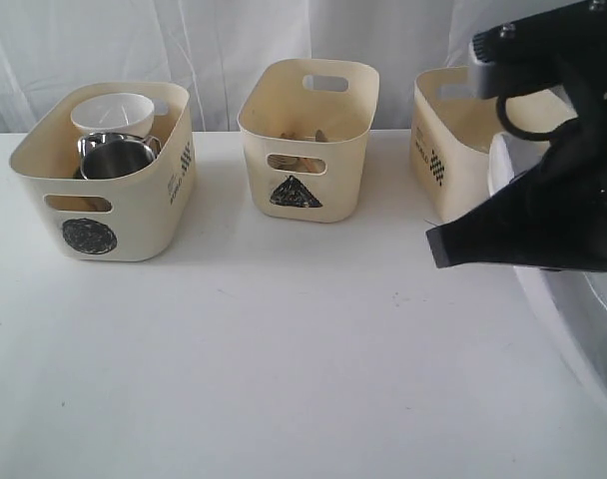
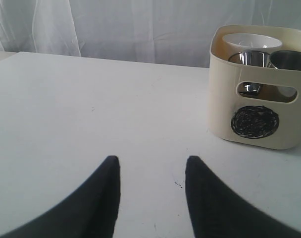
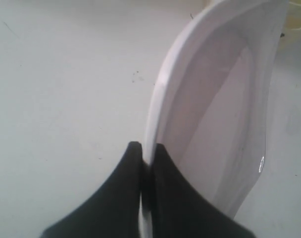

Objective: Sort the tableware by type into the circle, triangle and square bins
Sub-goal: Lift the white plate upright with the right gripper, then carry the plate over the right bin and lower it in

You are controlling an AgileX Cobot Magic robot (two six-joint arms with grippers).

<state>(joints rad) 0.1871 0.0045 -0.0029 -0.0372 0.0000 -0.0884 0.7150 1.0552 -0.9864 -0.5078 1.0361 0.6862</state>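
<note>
Pinching the rim of the white plate (image 3: 215, 99), the right gripper (image 3: 147, 154) presses its black fingers together on the thin edge. The plate is glossy, shallow and round-cornered, tilted up near the square bin (image 1: 453, 150). The left gripper (image 2: 151, 171) hangs over the table (image 1: 284, 349), fingers spread, holding nothing.

Cream circle bin (image 1: 144, 215) and triangle bin (image 1: 338, 150) carry black scribbled marks; plate (image 3: 210, 99) and table (image 1: 284, 349) white

Your white bowl (image 1: 112, 112) and steel mugs (image 1: 117, 158) sit in the circle bin (image 1: 134, 222), chopsticks (image 1: 290, 135) in the triangle bin (image 1: 335, 170), plate (image 1: 578, 324) tilted beside the square bin (image 1: 458, 182).
</note>
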